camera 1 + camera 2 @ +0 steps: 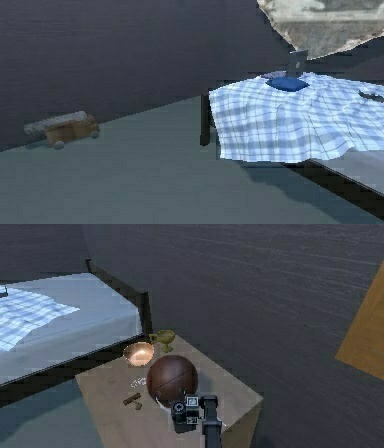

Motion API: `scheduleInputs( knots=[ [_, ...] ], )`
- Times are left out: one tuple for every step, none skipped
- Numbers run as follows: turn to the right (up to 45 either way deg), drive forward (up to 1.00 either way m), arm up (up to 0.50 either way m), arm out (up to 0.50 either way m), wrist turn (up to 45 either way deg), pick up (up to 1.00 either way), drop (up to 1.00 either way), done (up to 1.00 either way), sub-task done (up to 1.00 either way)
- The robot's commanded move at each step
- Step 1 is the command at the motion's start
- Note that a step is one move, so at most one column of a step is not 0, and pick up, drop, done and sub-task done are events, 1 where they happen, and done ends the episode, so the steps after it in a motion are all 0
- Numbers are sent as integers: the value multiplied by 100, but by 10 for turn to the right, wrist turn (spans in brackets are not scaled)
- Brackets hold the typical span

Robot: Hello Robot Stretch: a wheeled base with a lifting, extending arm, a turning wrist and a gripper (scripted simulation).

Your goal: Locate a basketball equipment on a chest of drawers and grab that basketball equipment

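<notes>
The pincer (183, 411), at the end of the dark arm (211, 430), is close against the brown basketball (173, 376), and I cannot tell whether it is grasping anything. The ball rests on the pale chest of drawers (232, 396), near a shallow bowl (139, 352) and a small green cup (164, 338). A bed (90, 314) stands just beyond the chest.

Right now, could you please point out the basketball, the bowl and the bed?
basketball (172, 376): arm side view, ball's middle
bowl (138, 352): arm side view, its inside
bed (105, 312): arm side view, bare mattress top
</notes>
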Motion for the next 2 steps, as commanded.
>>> scheduleInputs(
  knots=[
    [0,0,10,0,0,0,0,0,0],
    [0,0,0,0,0,0,0,100,0]
  ],
)
